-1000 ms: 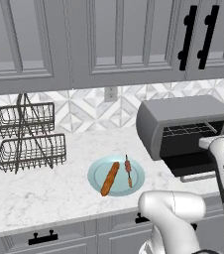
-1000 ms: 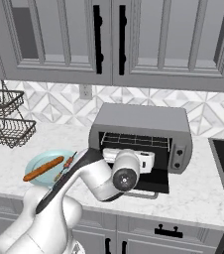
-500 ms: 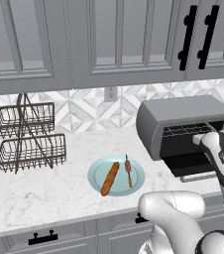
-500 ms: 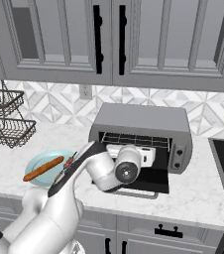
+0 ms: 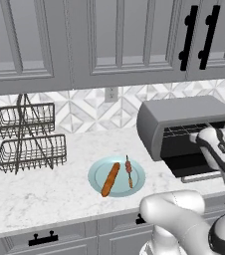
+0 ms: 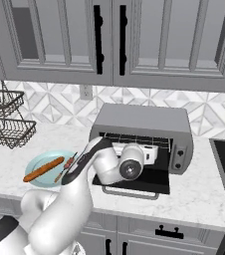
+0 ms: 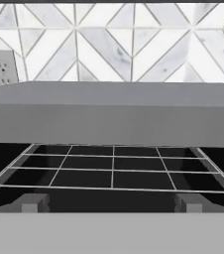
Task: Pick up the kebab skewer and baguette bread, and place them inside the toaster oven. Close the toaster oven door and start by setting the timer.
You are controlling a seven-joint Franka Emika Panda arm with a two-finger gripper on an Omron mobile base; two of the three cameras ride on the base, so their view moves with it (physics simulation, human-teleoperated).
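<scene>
One toaster oven [image 5: 184, 124], one plate [image 5: 98, 175], one baguette bread [image 5: 110, 179], one kebab skewer [image 5: 129, 170], one two-tier wire basket [image 5: 30, 139]

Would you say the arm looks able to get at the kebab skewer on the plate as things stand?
Probably yes: the kebab skewer lies uncovered on the plate beside the baguette bread, though the gripper is over at the toaster oven, jaws open.

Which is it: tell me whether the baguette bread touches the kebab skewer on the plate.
Apart. The left base view shows bare blue plate between the baguette bread and the kebab skewer.
</scene>
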